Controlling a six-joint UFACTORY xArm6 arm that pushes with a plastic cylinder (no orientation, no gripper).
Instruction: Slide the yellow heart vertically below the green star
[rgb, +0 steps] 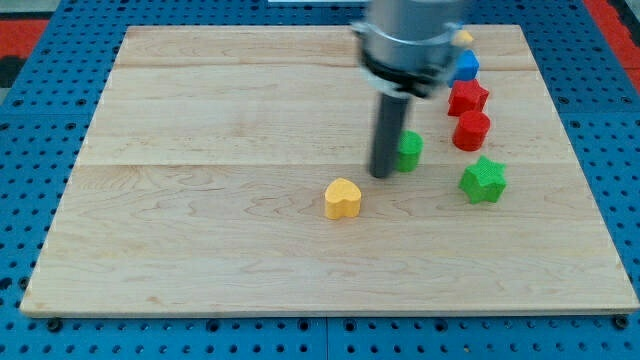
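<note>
The yellow heart (343, 198) lies near the board's middle, slightly toward the view's bottom. The green star (484, 180) lies to its right, near the board's right side, a little higher in the view. My tip (381, 173) is above and to the right of the yellow heart, a short gap away, not touching it. The rod stands just left of a small green block (410, 150), partly hiding it.
A red star-like block (467, 98) and a red block (471, 130) lie above the green star. A blue block (466, 66) and a yellow block (463, 37) lie near the board's top right. The wooden board (200, 200) rests on a blue pegboard.
</note>
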